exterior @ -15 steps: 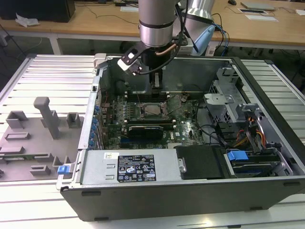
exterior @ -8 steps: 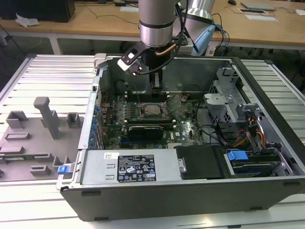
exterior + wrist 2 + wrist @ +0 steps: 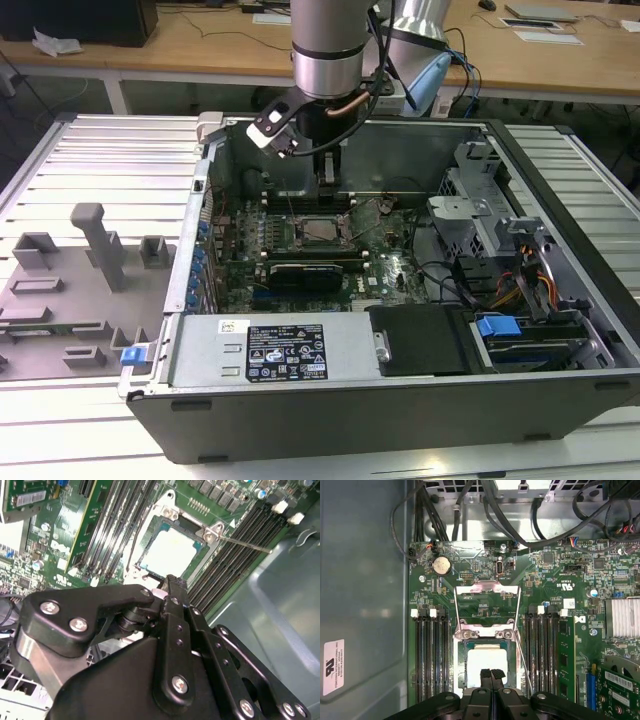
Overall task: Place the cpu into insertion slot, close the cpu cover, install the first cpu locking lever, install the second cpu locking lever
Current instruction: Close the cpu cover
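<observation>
The cpu lies flat in the insertion slot, its pale metal top showing in both wrist views. In the exterior view the cpu sits mid-motherboard. The cpu cover stands swung up off the socket, with board showing through its window. One thin locking lever sticks out over the memory slots; a second locking lever runs beside the socket. My gripper hovers just above the cpu's near edge, shut with nothing between its fingers. It shows as well in the second wrist view and the exterior view.
Long black memory slots flank the socket on both sides. Case wall stands close on one side; cables hang beyond the board. A black card and power supply lie nearer the exterior camera. Grey fixtures sit outside the case.
</observation>
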`<state>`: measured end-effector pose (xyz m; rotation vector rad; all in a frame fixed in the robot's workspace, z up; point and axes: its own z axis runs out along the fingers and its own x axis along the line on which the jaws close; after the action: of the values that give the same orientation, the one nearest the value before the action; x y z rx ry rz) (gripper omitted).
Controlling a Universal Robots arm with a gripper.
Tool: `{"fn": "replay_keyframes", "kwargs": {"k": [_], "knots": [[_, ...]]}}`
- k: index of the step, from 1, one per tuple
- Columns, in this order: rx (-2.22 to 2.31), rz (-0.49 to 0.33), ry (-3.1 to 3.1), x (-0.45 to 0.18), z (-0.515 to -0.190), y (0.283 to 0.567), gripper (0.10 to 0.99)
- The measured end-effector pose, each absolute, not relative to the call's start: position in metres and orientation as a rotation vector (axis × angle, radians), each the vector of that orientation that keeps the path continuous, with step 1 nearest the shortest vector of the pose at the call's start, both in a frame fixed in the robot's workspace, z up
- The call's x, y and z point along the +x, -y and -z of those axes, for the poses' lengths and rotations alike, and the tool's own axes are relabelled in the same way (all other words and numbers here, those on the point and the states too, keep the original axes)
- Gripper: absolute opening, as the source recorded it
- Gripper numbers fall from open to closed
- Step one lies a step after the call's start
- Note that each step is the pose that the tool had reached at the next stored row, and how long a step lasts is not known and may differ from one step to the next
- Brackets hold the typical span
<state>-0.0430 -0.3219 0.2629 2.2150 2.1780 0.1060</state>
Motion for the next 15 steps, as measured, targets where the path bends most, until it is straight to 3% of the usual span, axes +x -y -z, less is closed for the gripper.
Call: {"fn": "replay_keyframes", "kwargs": {"k": [15], "knots": [[2.220, -0.097, -2.182, 0.015, -0.263, 0.322, 0.106]]}}
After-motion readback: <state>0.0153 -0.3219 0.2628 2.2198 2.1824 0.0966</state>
